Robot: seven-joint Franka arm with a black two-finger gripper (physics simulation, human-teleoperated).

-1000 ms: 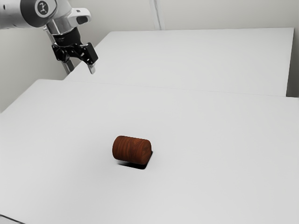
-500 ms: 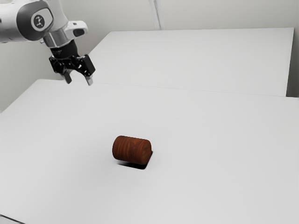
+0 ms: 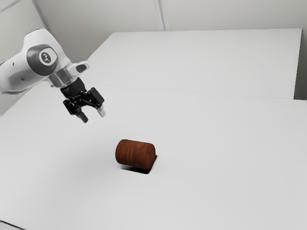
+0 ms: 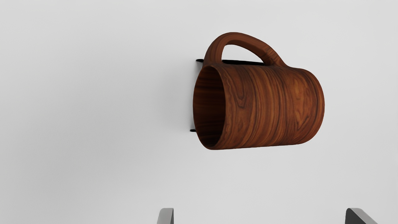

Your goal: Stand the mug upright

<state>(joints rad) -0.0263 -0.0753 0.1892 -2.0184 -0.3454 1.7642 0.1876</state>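
Near the middle of the table (image 3: 216, 191), on the ext. view's clock face, the wooden mug (image 3: 135, 153) lies on its side, at approx. 4 o'clock from the gripper (image 3: 94, 118) and well apart from it. The gripper is open: fingers wide apart, hanging above the tabletop w/ tips angled down, approx. 5 o'clock. The arm (image 3: 43, 62) comes in from the ext. view's left, approx. 10 to 11 o'clock of the gripper. A dark shadow (image 3: 147, 171) sits under the mug, b/w its 5 & 6 o'clock. Beyond, approx. 1 o'clock from the mug, is a second white surface (image 3: 201, 62), w/ a pale wall (image 3: 230, 14) behind it.

Wrist cam gives more detail. Calling the mug's open mouth (image 4: 210, 109) 9 o'clock, its closed base end (image 4: 318, 105) is at 3 & the handle (image 4: 233, 38) at 12, i.e. on the side away from the gripper. Both fingertips (image 4: 166, 217) are out past the mug's 6 o'clock, spread wide & apart from it: one off toward the mouth end, the other off toward the base end. Dark brown interior visible thru the mouth; outside is reddish-brown w/ wood-grain bands running around the body. Handle is same wood, one loop, both ends joined to the body.
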